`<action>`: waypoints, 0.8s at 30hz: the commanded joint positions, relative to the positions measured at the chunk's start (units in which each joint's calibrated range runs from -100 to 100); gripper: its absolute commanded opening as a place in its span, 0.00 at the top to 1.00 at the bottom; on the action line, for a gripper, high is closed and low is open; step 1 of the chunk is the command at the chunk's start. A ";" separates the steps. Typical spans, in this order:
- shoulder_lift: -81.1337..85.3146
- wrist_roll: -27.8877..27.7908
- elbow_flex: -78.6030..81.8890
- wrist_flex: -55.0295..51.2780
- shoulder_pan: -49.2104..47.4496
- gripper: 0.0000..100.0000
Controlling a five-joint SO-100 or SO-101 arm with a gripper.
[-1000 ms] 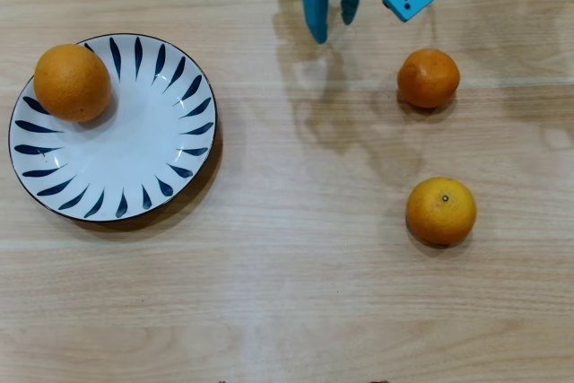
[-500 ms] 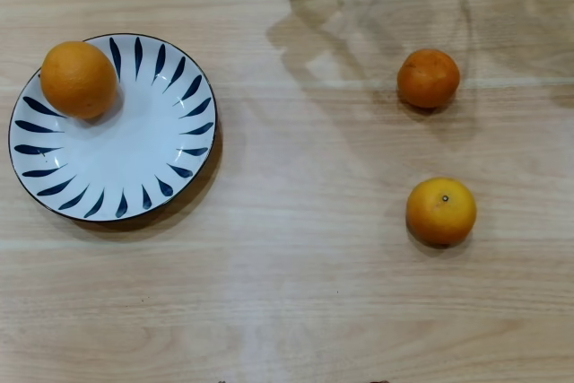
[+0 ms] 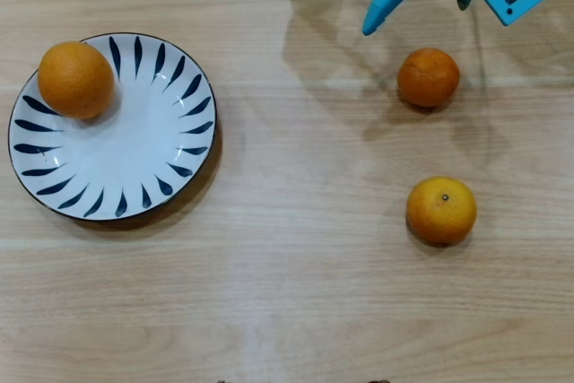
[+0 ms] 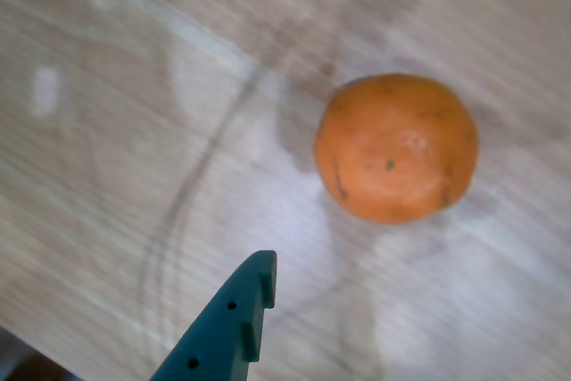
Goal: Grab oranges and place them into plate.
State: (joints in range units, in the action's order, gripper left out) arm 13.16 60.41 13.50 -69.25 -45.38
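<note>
Gripper jaws apart (empty) — upper orange just below, untouched — overhead view.

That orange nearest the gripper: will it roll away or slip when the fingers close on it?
The upper orange looks round and sits free on the flat wooden table, so an off-centre nudge would likely roll it. Its skin looks glossy in the wrist view, so it may slip. The gripper is open, not yet around it.
</note>
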 commanded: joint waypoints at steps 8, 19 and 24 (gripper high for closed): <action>-17.05 5.35 -16.17 1.48 -2.04 0.31; -28.29 6.77 -18.07 6.38 -2.04 0.31; -31.17 6.77 -18.25 6.55 -1.64 0.31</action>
State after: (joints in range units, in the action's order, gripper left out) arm -17.73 66.98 -2.52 -63.48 -47.57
